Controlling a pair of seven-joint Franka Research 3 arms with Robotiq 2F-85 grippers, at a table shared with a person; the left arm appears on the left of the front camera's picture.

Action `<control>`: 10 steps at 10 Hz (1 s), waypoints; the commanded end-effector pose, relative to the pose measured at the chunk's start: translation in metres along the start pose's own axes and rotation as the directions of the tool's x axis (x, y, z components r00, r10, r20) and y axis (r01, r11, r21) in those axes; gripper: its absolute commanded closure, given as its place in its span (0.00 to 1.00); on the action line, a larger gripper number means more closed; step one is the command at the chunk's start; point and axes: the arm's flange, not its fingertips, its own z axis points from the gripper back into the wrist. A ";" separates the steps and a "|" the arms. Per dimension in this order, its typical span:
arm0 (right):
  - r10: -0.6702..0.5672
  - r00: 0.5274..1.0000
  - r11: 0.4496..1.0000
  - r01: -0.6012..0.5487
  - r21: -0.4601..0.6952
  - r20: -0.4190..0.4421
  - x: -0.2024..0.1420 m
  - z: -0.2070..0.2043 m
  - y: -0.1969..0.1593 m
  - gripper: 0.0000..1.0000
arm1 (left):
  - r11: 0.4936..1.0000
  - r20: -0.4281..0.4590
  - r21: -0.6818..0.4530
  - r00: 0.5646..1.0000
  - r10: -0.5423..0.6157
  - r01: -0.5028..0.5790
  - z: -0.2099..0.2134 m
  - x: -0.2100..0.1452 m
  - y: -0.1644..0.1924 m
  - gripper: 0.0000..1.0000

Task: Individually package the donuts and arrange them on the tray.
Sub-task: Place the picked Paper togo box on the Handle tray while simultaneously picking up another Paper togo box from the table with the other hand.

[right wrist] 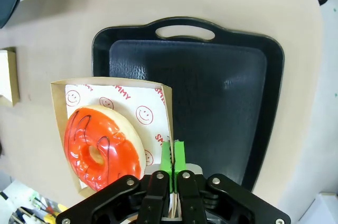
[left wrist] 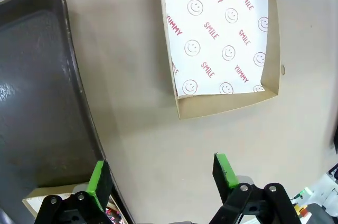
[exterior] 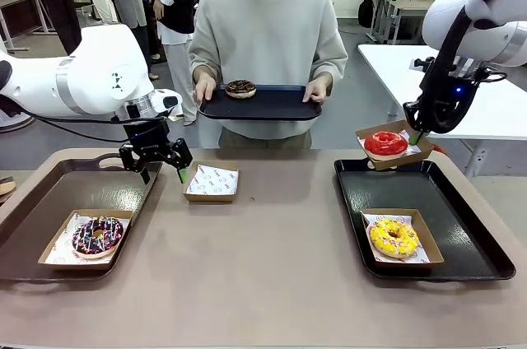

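Red-glazed ring donut point(exterior: 385, 144) sits in a brown cardboard box point(exterior: 397, 160), whose wall the right gripper point(exterior: 414, 138) pinches, over the upper-left corner of the black tray point(exterior: 362, 193) at frame right; the left gripper point(exterior: 164, 173) hangs spread, empty, left of centre.

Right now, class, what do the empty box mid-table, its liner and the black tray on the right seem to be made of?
Empty box: probably thin brown cardboard, matte, with folded walls.
Liner: likely paper, white, printed with red words and smiley faces.
Black tray: apparently plastic, semi-gloss, with a grained surface and soft reflections.
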 end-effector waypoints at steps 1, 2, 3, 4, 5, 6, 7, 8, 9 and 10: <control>0.000 1.000 1.000 0.000 0.001 0.002 -0.001 0.001 0.000 0.98 | 1.000 -0.002 0.002 1.000 0.002 -0.002 0.001 0.001 0.007 0.00; 0.000 1.000 1.000 0.000 0.001 0.002 -0.001 0.001 0.000 0.98 | 1.000 -0.002 0.002 1.000 0.002 -0.002 0.001 0.001 0.007 0.00; 0.000 1.000 1.000 0.000 0.001 0.002 -0.001 0.001 0.000 0.98 | 1.000 -0.002 0.002 1.000 0.002 -0.002 0.001 0.001 0.007 0.00; 0.000 1.000 1.000 0.000 0.001 0.002 -0.001 0.001 0.000 0.98 | 1.000 -0.002 0.002 1.000 0.002 -0.002 0.001 0.001 0.007 0.00; 0.000 1.000 1.000 0.000 0.001 0.002 -0.001 0.001 0.000 0.98 | 1.000 -0.002 0.002 1.000 0.002 -0.002 0.001 0.001 0.007 0.00; 0.000 1.000 1.000 0.000 0.001 0.002 -0.001 0.001 0.000 0.98 | 1.000 -0.002 0.002 1.000 0.002 -0.002 0.001 0.001 0.007 0.00; 0.000 1.000 1.000 0.000 0.001 0.002 -0.001 0.001 0.000 0.98 | 1.000 -0.002 0.002 1.000 0.002 -0.002 0.001 0.001 0.007 0.00; 0.000 1.000 1.000 0.000 0.001 0.002 -0.001 0.001 0.000 0.98 | 1.000 -0.002 0.002 1.000 0.002 -0.002 0.001 0.001 0.007 0.00; 0.000 1.000 1.000 0.000 0.000 0.000 0.000 0.000 0.000 0.98 | 1.000 0.001 0.000 1.000 0.008 -0.008 0.001 0.001 0.004 0.00; -0.009 1.000 1.000 0.009 -0.027 -0.004 -0.001 -0.004 0.001 0.98 | 0.999 -0.010 0.026 0.999 0.042 -0.041 0.009 0.008 0.002 0.00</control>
